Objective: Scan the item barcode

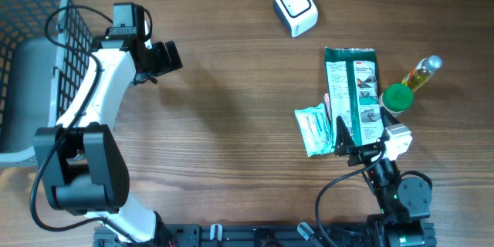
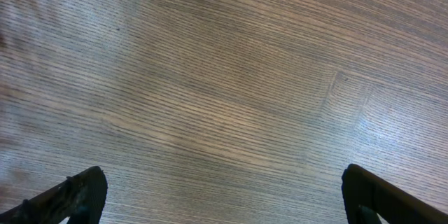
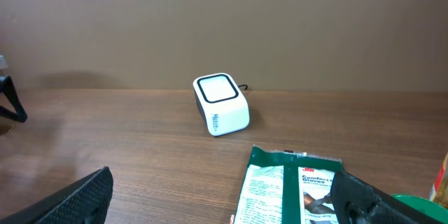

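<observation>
Overhead view: left tool (image 1: 165,56) is opened wide and holds nothing, over bare wood surface (image 1: 231,108) near wire basket (image 1: 31,54). Right tool (image 1: 353,147) is also wide, at lower end of green pack (image 1: 353,85), which lies flat btw small white packet (image 1: 312,130) and small bottle (image 1: 421,73). White scanner (image 1: 296,8) stands well apart from them. Left wrist: only wood grain btw the two fingers (image 2: 73,196). Right wrist: scanner ahead, green pack lies nearer, btw the spread fingers (image 3: 80,196), not gripped
</observation>
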Robot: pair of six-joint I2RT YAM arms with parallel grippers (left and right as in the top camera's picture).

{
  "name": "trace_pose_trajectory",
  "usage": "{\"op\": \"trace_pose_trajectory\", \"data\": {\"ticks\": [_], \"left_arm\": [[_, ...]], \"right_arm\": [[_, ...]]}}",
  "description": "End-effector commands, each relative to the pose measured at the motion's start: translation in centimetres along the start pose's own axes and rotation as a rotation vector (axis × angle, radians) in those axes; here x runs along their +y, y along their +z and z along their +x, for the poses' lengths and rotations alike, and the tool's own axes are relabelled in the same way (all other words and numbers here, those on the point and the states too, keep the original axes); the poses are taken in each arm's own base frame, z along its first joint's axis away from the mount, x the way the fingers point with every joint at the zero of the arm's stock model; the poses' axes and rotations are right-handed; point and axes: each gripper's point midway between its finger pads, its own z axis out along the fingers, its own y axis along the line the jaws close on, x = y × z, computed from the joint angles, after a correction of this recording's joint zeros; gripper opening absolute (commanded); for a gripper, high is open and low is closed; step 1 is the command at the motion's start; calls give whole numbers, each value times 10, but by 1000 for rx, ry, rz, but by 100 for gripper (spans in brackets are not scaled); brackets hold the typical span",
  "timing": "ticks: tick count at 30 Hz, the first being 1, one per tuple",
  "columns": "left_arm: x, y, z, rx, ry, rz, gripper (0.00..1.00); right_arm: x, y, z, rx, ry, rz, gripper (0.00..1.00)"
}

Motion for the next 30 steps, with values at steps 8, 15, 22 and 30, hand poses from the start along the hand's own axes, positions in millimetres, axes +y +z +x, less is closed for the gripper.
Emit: {"op": "trace_pose_trajectory", "data": {"ticks": [8,15,22,30], "left_arm": [[-19,-82,-23,-210,35,72,100],[-23,-239,-23,-590,45,201,100],[-19,-303,-1,-741,53,257,100],[-19,-295,33,-744,91,227,100]], "right_arm": [[-2,-1,-3,-13,-7,10,100],[-2,-1,-3,-13,-8,10,100],[-2,-1,-3,-13,-8,10,100],[-2,-1,-3,-13,-8,10,100]]}}
